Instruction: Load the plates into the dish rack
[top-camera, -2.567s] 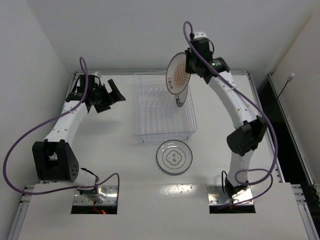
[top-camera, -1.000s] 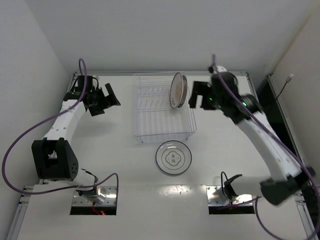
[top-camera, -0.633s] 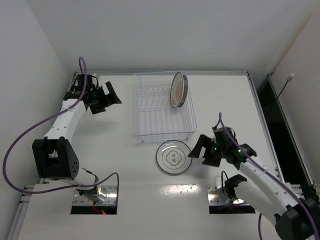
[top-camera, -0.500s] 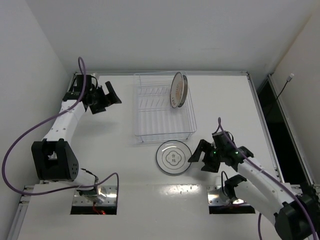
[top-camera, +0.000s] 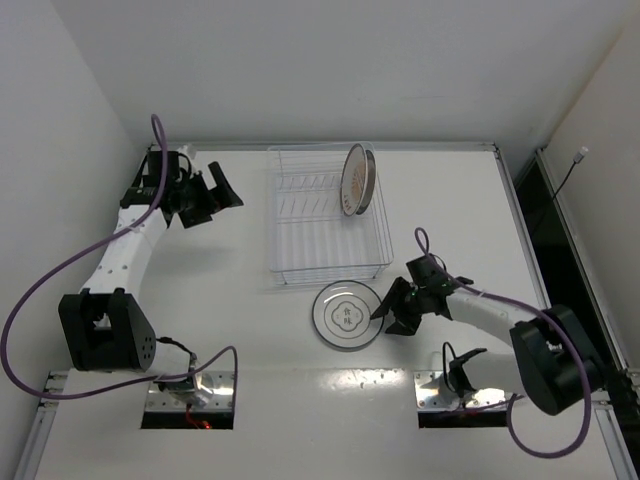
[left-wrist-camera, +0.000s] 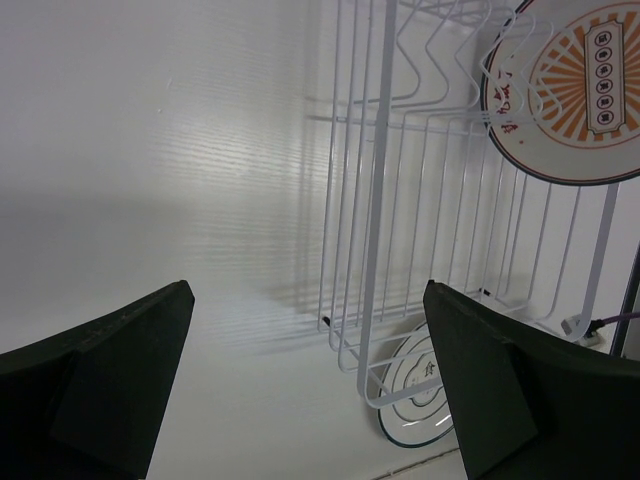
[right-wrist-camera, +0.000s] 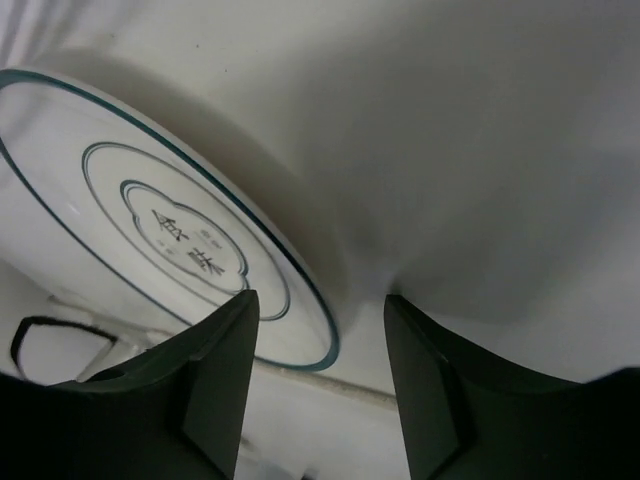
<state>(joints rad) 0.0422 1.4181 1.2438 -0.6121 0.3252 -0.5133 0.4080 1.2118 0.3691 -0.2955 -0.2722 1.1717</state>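
Top view. White matte table (top-camera: 240, 300). White walls (top-camera: 300, 70) close it in at 9, 12 and 3 o'clock, and a dark gap (top-camera: 535, 210) runs along the 3 o'clock side.

Wire rack (top-camera: 330, 268) sits at 12 o'clock of table centre. Orange plate (top-camera: 353, 180) stands on edge, tilted, in the rack's far right corner. White plate (top-camera: 347, 315) lies flat on the table at 6 o'clock of the rack, just beside its near edge; cannot tell if they touch.

Right claw (top-camera: 386, 313) is at 3 o'clock of the white plate. In the wrist view its fingers are apart, with the plate's rim reaching into the gap between them. No finger is seen pressing on it.

Left claw (top-camera: 215, 198) is at 9 o'clock of the rack, well apart from it, fingers spread wide with nothing between them.

Purple cable (top-camera: 60, 270) loops off the left arm.
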